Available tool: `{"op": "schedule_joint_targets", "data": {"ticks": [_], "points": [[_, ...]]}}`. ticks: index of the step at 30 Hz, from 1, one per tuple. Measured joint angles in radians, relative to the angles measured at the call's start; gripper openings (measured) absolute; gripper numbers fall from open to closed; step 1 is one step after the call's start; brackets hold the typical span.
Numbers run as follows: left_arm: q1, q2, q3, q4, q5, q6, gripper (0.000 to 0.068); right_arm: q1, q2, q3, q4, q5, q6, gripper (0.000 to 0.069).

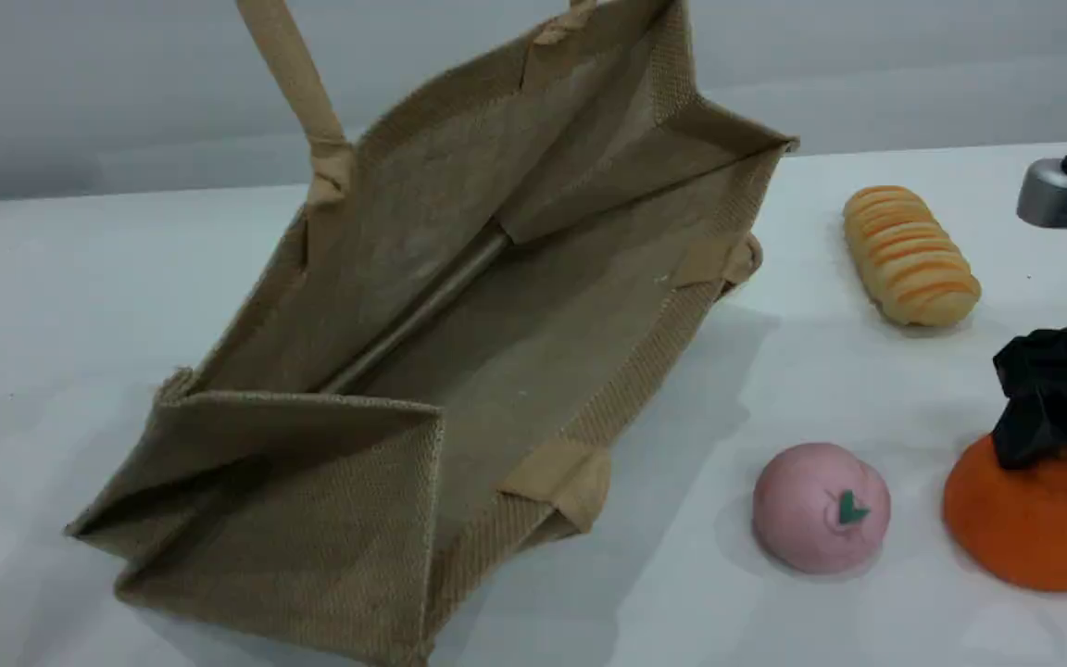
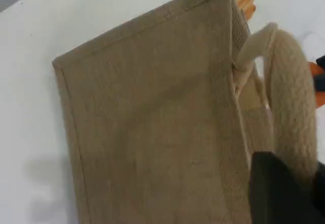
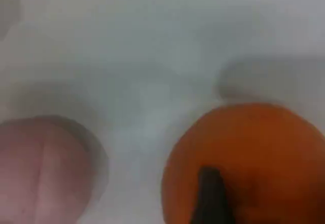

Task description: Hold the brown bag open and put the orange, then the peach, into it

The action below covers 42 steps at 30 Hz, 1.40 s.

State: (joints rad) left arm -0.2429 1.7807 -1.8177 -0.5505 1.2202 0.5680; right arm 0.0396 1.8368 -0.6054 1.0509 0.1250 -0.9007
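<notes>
Two claws are working: my left gripper [image 2: 279,193], pinching the handle [image 2: 292,97], is holding the brown bag [image 1: 459,324] open at the tabletop's left, while my right gripper [image 1: 1057,435], spread, is straddling the orange [image 1: 1034,528] at the near right corner, so closing and lifting probably come next.

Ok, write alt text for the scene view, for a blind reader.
A brown bag lies open on the table, one handle pulled up out of frame. Beside it sit a peach and an orange, the right end effector at the orange's top; a striped bread loaf lies farther back.
</notes>
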Motion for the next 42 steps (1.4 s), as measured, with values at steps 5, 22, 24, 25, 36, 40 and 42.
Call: {"op": "schedule_joint_targets", "data": {"ticks": [5, 22, 24, 25, 36, 40, 42], "points": [[0.000, 0.000, 0.000, 0.000, 0.000, 0.000, 0.0079, 0.000, 0.000, 0.000, -0.002, 0.020, -0.001, 0.0155], [0.000, 0.000, 0.000, -0.001, 0.000, 0.000, 0.0079, 0.000, -0.293, 0.000, 0.038, 0.232, -0.005, 0.0034], [0.000, 0.000, 0.000, -0.001, 0.000, 0.000, 0.0079, 0.001, -0.359, 0.000, 0.078, 0.284, -0.023, 0.0034], [0.000, 0.000, 0.000, -0.001, 0.000, 0.000, 0.0079, 0.001, -0.389, 0.000, 0.100, 0.311, -0.042, 0.0034], [0.000, 0.000, 0.000, -0.001, 0.001, 0.002, 0.0079, 0.009, -0.458, 0.000, 0.588, 0.540, -0.425, 0.0034], [0.000, 0.000, 0.000, -0.001, 0.001, 0.002, 0.0079, 0.071, -0.444, -0.003, 0.689, 0.545, -0.538, 0.0034], [0.000, 0.000, 0.000, -0.001, 0.001, 0.002, 0.0079, 0.112, -0.422, -0.017, 0.692, 0.519, -0.549, 0.0034]]}}
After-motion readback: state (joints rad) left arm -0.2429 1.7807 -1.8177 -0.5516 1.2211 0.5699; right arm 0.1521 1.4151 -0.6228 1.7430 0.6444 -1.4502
